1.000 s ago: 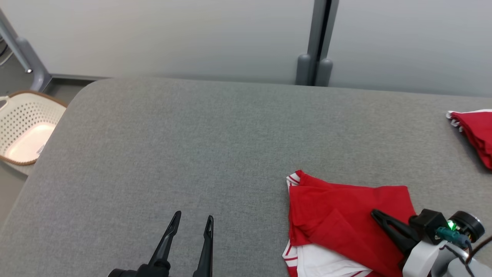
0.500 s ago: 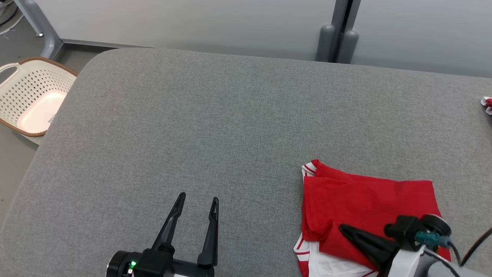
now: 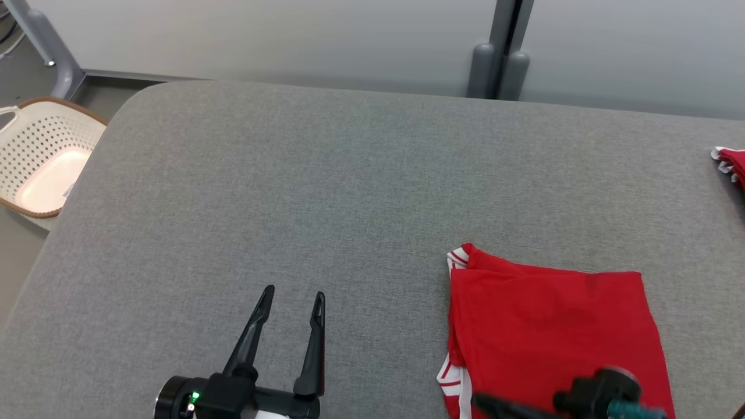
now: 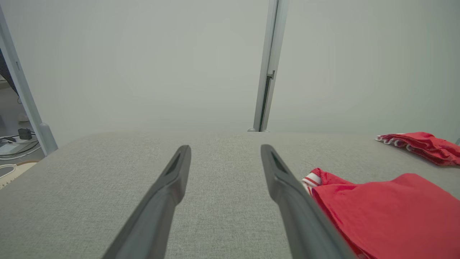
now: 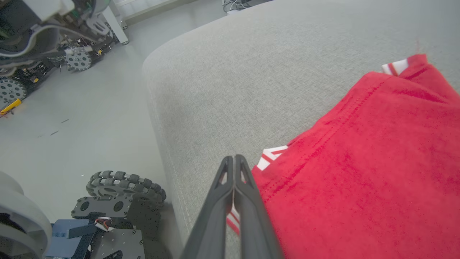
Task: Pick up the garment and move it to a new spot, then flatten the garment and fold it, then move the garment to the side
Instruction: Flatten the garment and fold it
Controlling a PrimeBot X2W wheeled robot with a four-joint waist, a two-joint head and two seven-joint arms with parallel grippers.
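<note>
The garment (image 3: 553, 331) is red with white striped trim and lies folded flat on the grey table (image 3: 291, 174), near its front right. It also shows in the left wrist view (image 4: 388, 212) and the right wrist view (image 5: 359, 172). My right gripper (image 3: 478, 399) is shut and sits low over the garment's near left corner. In the right wrist view its closed tips (image 5: 233, 158) reach just past the fabric edge, and I see no cloth pinched. My left gripper (image 3: 293, 293) hovers open and empty left of the garment, its fingers spread (image 4: 225, 147).
Another red garment (image 3: 732, 163) lies at the table's far right edge (image 4: 420, 144). A white perforated basket (image 3: 41, 157) stands on the floor off the table's left side. My wheeled base (image 5: 125, 183) is below the table's front edge. A grey wall post (image 3: 500, 58) rises behind.
My right gripper has drawn back toward the table's near edge. The garment's red layer now covers the white part that showed before. The left gripper has stayed open; the head camera has shifted.
</note>
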